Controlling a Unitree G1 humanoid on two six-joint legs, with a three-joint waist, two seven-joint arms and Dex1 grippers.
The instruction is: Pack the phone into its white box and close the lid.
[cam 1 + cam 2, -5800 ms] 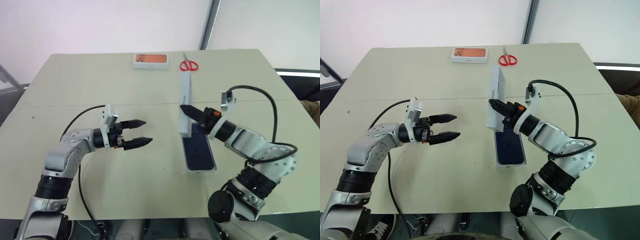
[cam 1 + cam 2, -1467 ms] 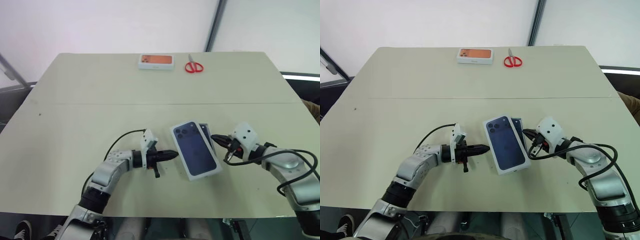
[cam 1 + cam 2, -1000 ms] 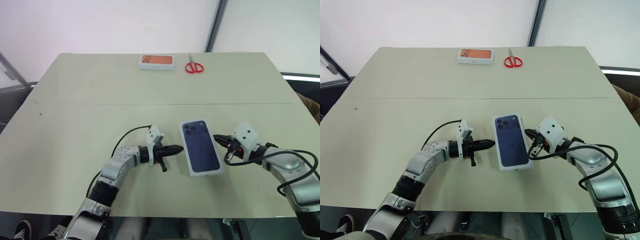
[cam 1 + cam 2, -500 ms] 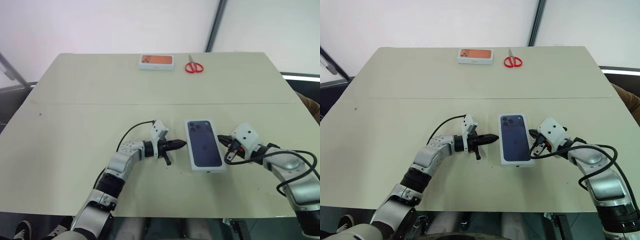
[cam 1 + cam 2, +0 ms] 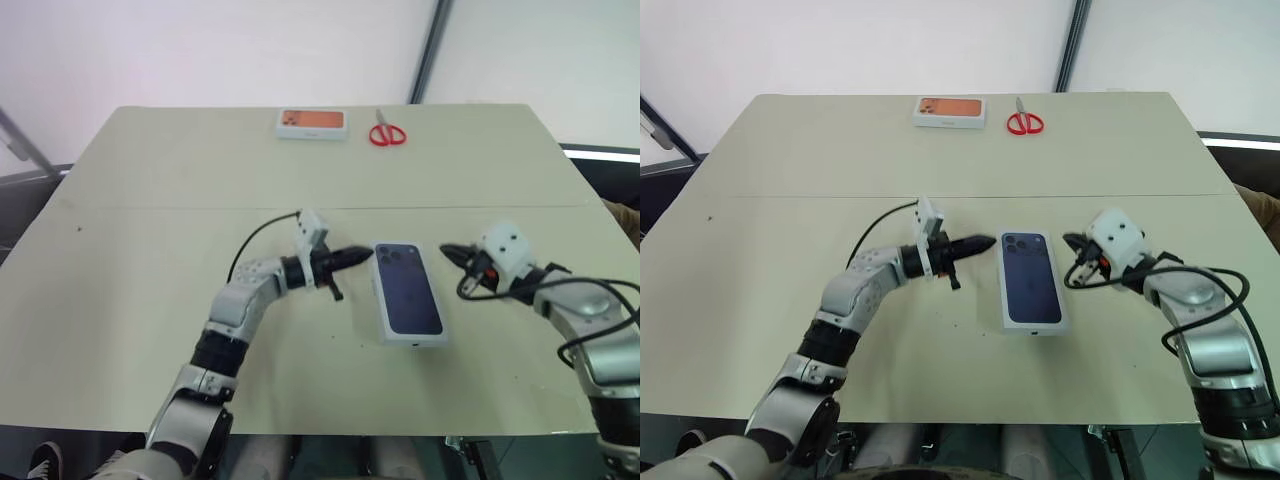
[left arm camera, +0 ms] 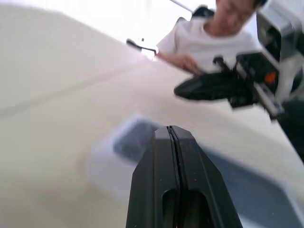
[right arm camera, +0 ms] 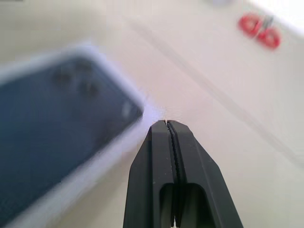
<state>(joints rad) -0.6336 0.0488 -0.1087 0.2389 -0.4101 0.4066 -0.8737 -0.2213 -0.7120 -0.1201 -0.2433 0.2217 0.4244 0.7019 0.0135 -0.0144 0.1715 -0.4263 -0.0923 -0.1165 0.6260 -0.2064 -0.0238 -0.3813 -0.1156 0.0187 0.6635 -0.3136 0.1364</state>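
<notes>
Head views: the lid, dark blue phone print up, lies flat on the beige table, closed over the white box (a thin white edge shows around it; the box itself and the phone are covered, so neither can be seen). It sits at about 4 o'clock from table centre, long axis running 12 to 6.

Left gripper: fingers clenched together with nothing between them, tips pointing toward 3 o'clock, just beside the lid's upper left corner. Whether they touch it cannot be told. The left wrist view shows the two black fingers pressed flat against each other, blurred lid beyond them, and a person in a white top past the far edge of the table.

Right gripper: fingers also clenched on nothing, tips pointing toward 9 o'clock, near the lid's upper right corner with a gap between. The right wrist view confirms the pads meet, lid corner just off the tips.

At 12 o'clock, far table edge: a white box with an orange phone print and red-handled scissors side by side, well apart from both grippers.
</notes>
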